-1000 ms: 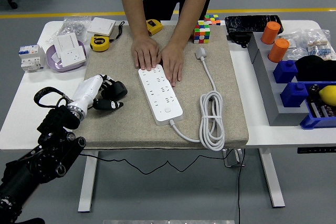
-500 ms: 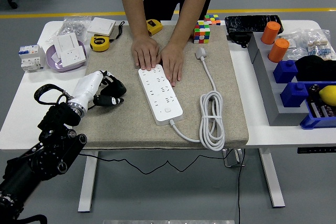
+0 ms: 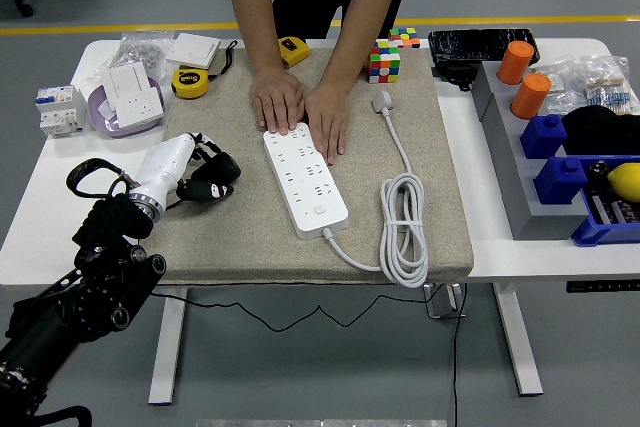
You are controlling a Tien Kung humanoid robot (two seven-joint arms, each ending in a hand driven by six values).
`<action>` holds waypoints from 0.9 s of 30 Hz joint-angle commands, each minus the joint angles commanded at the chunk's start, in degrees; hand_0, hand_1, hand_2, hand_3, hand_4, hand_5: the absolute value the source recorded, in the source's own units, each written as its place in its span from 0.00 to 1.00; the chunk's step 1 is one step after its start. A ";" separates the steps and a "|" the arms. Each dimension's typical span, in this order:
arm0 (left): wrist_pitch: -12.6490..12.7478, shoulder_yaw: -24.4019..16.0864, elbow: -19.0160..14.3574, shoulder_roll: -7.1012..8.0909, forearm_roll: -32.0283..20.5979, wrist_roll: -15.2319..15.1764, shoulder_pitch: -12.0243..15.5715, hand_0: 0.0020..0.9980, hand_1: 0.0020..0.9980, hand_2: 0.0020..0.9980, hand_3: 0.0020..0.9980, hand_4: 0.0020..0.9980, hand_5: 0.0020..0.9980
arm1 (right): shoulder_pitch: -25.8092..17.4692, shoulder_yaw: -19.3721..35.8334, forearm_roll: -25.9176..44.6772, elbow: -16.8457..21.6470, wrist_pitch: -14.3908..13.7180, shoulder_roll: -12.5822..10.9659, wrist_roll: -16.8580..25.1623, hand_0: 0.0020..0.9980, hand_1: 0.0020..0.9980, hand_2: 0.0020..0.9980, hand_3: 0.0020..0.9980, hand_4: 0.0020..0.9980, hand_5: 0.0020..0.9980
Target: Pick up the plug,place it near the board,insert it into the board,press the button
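Plug (image 3: 382, 101) and power strip share the beige mat (image 3: 230, 237) that covers the middle of the white table (image 3: 40, 217), the biggest surface in view. The mat runs from the far edge to the near edge. At the table's far side a person stands with both hands down: one hand (image 3: 277, 102) and the other (image 3: 328, 119) press side by side on the far end of the white power strip (image 3: 304, 178), which lies at a slant across the mat's middle with its round button (image 3: 319, 212) at the near end. From that near end a white cord (image 3: 404, 232) bends right into a loose coil near the mat's front right corner, then runs away up the mat to the plug (white, lying flat near the far right corner, just below the Rubik's cube (image 3: 385, 60)).

On the right stand a grey tray wall (image 3: 505, 162), blue bins (image 3: 560, 177) and two orange cylinders (image 3: 522, 77). At the left the robot's left hand (image 3: 205, 179) rests on the mat's left edge, well apart from the strip, its black fingers (image 3: 213, 190) loosely curled and holding nothing. Behind it sit a purple dish (image 3: 100, 119) with a wall socket and a yellow tape measure (image 3: 189, 82).
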 joint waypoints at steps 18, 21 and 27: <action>1.37 -0.54 0.66 -0.34 0.54 -0.27 -0.35 0.41 0.46 0.43 0.47 0.67 0.15 | -0.02 0.50 -0.25 0.00 -0.17 0.04 0.04 0.95 0.90 0.86 0.89 1.00 0.98; 1.21 -0.35 0.59 -0.32 0.47 -0.17 -0.39 0.38 0.39 0.39 0.44 0.63 0.14 | -0.03 0.62 -0.34 0.00 -0.17 0.05 0.01 0.95 0.90 0.86 0.89 1.00 0.98; 0.29 0.10 0.32 -0.19 0.07 0.41 -0.42 0.32 0.27 0.27 0.40 0.58 0.11 | -0.07 0.61 -0.34 0.00 -0.16 0.02 -0.01 0.95 0.90 0.86 0.89 1.00 0.98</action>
